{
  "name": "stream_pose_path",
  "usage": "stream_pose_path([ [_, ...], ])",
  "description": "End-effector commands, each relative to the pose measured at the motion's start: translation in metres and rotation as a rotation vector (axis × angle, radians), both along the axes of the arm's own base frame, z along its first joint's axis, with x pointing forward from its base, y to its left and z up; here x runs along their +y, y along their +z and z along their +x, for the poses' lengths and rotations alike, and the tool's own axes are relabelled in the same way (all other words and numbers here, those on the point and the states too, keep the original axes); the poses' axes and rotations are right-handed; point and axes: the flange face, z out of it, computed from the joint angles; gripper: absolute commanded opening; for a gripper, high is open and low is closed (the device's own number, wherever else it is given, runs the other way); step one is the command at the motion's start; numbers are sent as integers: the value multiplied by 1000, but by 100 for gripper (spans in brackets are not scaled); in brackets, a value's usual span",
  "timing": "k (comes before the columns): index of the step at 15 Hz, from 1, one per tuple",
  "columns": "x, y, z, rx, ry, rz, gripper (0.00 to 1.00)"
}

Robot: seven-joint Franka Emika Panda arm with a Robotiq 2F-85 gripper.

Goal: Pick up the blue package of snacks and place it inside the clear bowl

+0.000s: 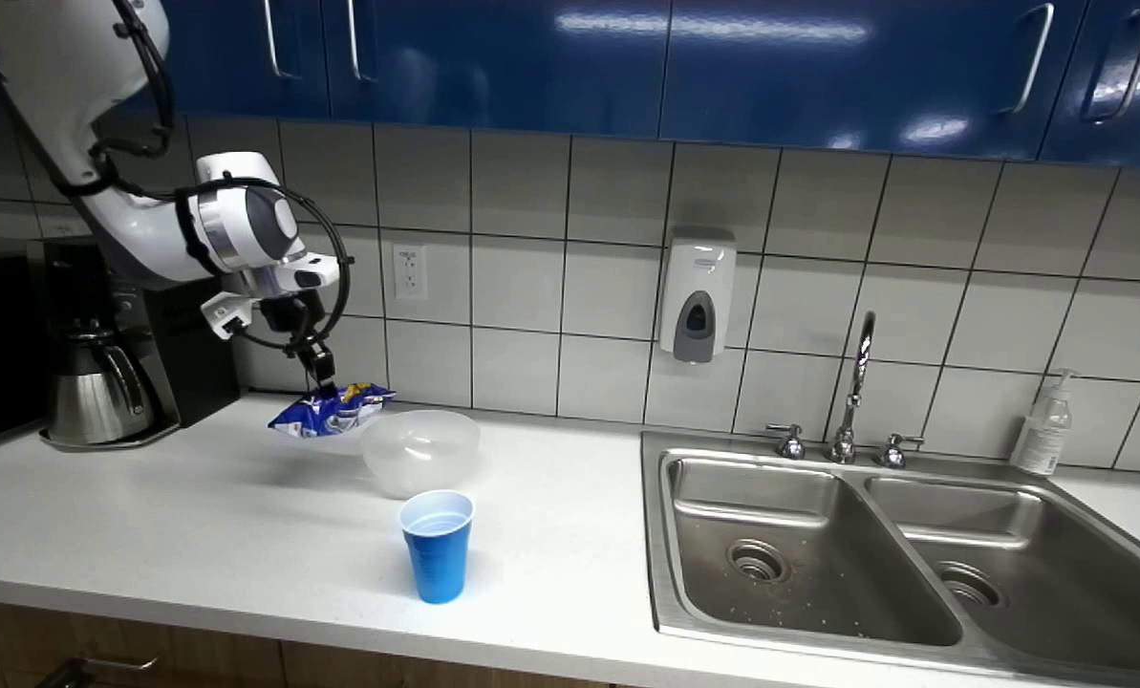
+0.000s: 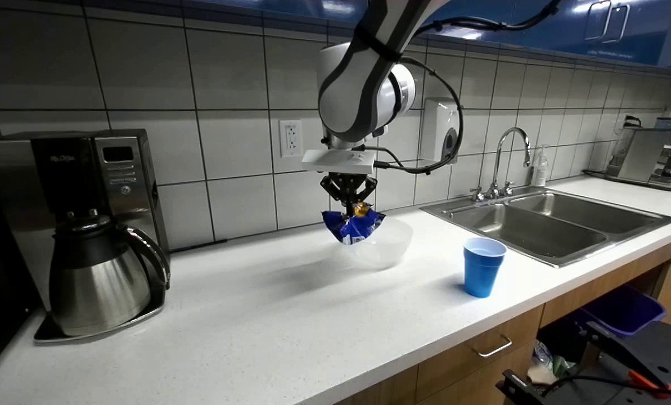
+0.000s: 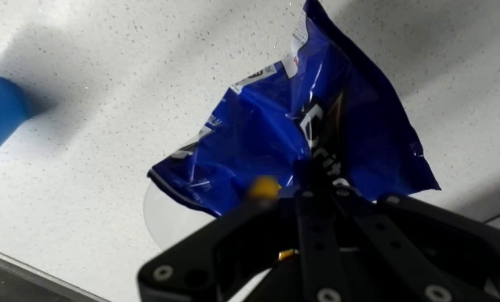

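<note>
"Dorit…", apparently, on the blue package (image 3: 275, 130)

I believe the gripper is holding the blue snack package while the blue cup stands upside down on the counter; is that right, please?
Not quite: the blue cup stands upright on the counter, its open end facing up, as both exterior views show. The gripper is indeed holding the blue snack package.

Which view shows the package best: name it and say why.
The wrist view: the package looms largest there and some of its white lettering can be read, though part of it is covered. Both exterior views show it small, held in the gripper, its lettering too small to read.
</note>
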Motion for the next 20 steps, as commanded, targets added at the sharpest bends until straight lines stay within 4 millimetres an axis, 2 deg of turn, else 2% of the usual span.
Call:
stream_pose_path([
  [1,-28,7,25,6,-105,-15,0],
  [4,-55,-4,43,21,-182,-16,0],
  [5,-76,-7,48,25,-210,-18,0],
  [10,-124,-38,74,52,-320,-17,0],
  [13,-135,-59,85,59,-364,10,0],
  [16,-135,-70,91,57,-381,22,0],
  [17,-134,-71,93,57,-379,21,26],
  [18,-132,-72,94,57,-378,20,27],
  [20,-127,-71,93,56,-375,21,40],
])
